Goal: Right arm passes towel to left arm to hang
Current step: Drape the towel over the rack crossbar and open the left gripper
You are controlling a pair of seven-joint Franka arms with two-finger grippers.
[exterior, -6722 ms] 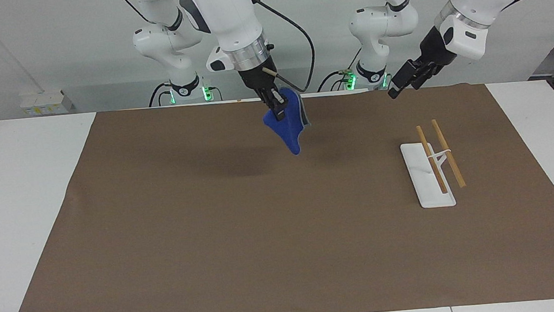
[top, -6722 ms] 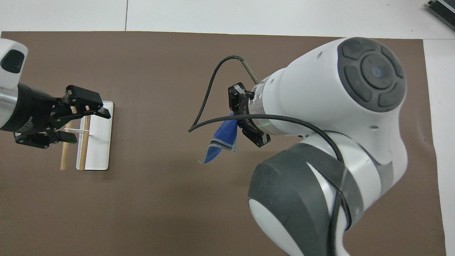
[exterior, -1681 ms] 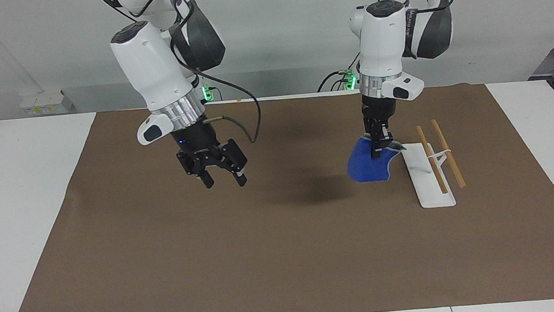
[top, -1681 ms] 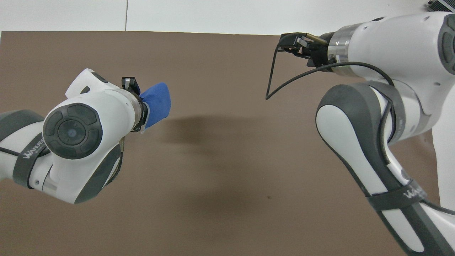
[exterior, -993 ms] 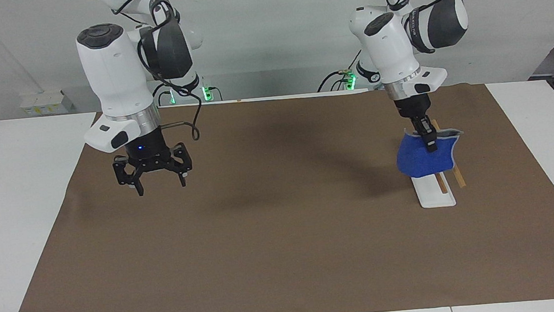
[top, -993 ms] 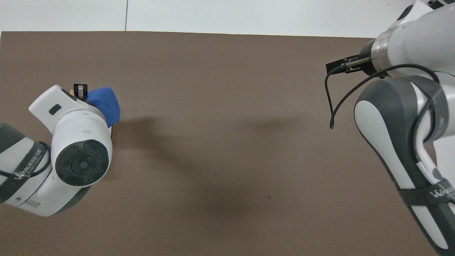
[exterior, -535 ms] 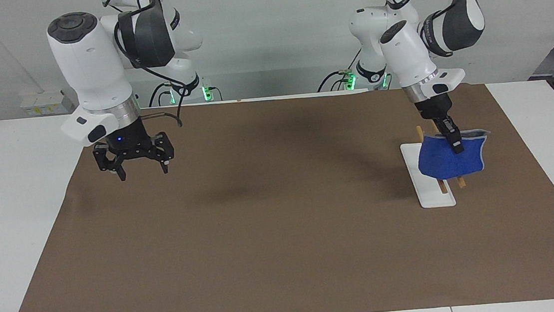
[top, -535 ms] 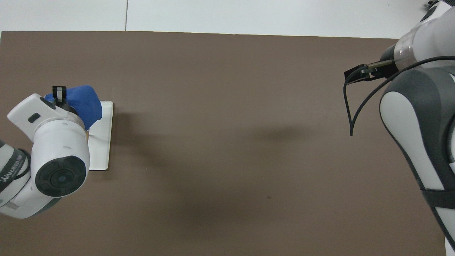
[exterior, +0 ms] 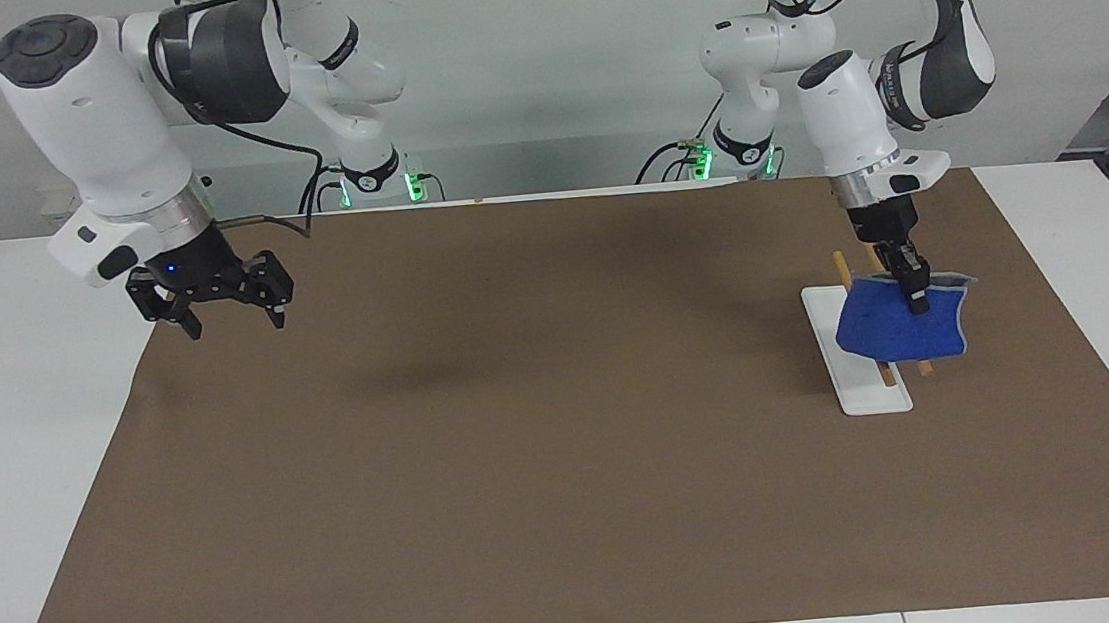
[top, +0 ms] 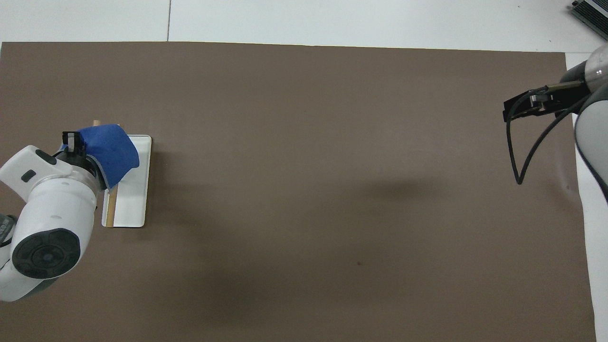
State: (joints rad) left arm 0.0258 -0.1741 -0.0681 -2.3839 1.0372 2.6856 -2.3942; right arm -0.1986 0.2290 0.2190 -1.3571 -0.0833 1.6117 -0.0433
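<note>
The blue towel (exterior: 899, 329) hangs from my left gripper (exterior: 916, 296), which is shut on its upper edge. It drapes over the two wooden rods (exterior: 842, 263) of the white rack (exterior: 858, 390) and hides most of them. It also shows in the overhead view (top: 110, 148), beside the left gripper (top: 70, 141). My right gripper (exterior: 231, 313) is open and empty, up in the air over the mat's edge at the right arm's end; it shows in the overhead view (top: 529, 105) too.
A brown mat (exterior: 545, 433) covers most of the white table (exterior: 0, 400). The rack's white base (top: 134, 209) lies on the mat toward the left arm's end.
My left gripper has lowered the towel onto the rack's rods. My right gripper has moved away toward the right arm's end of the table, now open.
</note>
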